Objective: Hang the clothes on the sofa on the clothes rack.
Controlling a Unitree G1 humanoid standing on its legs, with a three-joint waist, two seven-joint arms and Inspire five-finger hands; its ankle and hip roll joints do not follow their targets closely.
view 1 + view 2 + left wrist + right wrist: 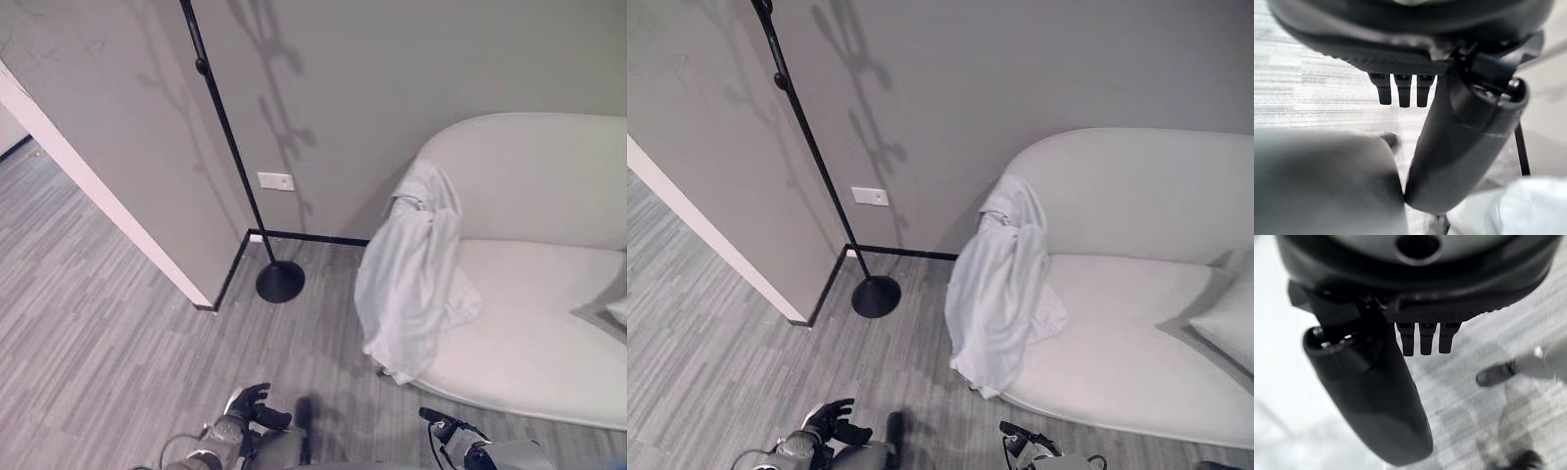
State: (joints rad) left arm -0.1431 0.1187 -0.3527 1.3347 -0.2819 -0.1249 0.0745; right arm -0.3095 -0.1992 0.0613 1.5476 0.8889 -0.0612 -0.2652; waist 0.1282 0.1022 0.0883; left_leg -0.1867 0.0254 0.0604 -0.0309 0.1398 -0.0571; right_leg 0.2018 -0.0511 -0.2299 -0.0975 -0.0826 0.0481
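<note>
A pale white-grey cloth garment [413,274] hangs over the arm of the white rounded sofa [529,323]. At its ten o'clock stands the black metal clothes rack [279,280]. No writing is readable. Left hand [247,404] and right hand [1420,340] hang relaxed, fingers straight, holding nothing.

No readable text in any view.
The white wall plate [275,181] beside the black rack pole is blank, and the white garment [411,274] draped on the sofa arm carries no legible print or label.
</note>
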